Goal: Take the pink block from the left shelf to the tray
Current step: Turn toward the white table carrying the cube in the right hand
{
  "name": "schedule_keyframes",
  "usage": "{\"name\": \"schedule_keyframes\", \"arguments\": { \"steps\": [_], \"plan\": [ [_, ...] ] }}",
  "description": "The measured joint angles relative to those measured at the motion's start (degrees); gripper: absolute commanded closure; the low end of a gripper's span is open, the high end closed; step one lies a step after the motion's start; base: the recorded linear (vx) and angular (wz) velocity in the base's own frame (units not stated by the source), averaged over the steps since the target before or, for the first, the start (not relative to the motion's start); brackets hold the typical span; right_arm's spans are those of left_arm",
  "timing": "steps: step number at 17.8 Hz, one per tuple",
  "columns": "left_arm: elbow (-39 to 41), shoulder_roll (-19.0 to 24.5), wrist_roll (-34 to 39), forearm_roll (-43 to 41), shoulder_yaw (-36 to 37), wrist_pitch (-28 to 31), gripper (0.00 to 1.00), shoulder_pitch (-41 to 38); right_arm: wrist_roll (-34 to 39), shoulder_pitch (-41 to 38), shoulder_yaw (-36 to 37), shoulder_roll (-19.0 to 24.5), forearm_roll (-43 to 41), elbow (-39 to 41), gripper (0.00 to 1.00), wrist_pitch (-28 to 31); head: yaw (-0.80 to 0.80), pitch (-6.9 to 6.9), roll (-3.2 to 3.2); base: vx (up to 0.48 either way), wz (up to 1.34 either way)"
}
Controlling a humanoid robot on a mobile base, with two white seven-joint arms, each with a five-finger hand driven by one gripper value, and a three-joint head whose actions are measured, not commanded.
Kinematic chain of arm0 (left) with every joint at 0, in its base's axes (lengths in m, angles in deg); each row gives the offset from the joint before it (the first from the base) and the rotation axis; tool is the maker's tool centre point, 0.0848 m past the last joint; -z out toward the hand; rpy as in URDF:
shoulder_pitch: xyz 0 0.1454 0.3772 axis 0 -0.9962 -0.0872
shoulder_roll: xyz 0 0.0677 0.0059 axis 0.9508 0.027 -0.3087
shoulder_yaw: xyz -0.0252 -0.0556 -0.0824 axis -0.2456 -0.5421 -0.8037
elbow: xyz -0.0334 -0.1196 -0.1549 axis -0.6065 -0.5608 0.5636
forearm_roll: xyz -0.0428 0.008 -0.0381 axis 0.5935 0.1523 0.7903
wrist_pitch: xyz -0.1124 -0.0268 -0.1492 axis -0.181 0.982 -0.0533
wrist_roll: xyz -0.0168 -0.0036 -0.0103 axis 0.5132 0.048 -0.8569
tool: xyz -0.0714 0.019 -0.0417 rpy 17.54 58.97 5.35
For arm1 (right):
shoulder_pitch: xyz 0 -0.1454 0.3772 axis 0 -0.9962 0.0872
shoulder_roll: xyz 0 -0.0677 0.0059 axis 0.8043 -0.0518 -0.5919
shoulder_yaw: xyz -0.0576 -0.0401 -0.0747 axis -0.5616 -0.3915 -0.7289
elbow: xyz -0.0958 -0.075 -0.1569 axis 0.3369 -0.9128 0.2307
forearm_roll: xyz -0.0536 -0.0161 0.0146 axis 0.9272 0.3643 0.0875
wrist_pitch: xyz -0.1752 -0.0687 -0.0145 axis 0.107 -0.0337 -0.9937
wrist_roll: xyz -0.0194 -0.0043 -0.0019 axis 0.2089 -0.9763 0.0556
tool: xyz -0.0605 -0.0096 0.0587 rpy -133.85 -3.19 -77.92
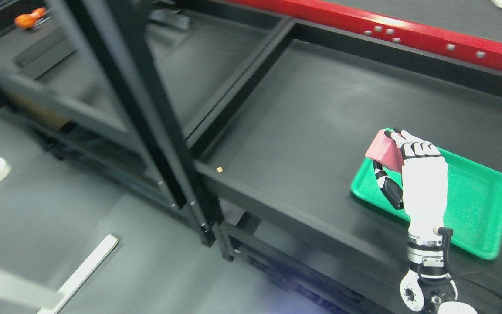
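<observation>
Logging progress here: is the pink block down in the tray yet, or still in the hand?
Still in the hand. The right hand grips the pink block, tilted, over the green tray's left end, not lying flat.

Head view: single camera, high vantage, looking steeply down and forward.

One view supplied; nothing to compare for overlap. The camera sits above the robot's own right arm, whose right hand (423,183) rises from the bottom edge right of the middle, close to the lens. The black table (312,113) fills the centre and right at near range, with the green tray (473,205) at lower right. The black shelf frame (146,117) crosses the left, the floor (59,218) lies below it, and a red rail (408,30) lies along the far top edge. The picture is tilted.
</observation>
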Motion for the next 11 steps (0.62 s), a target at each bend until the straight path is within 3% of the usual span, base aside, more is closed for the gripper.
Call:
{"name": "schedule_keyframes", "arguments": {
  "steps": [11],
  "plan": [
    [0.0,0.0,0.0,0.0,0.0,0.0,0.0,-0.01,-0.04,-1.05,0.34,-0.12,-0.69,0.8,0.98,-0.03,0.0,0.01,0.0,-0.223,0.82]
  ]
}}
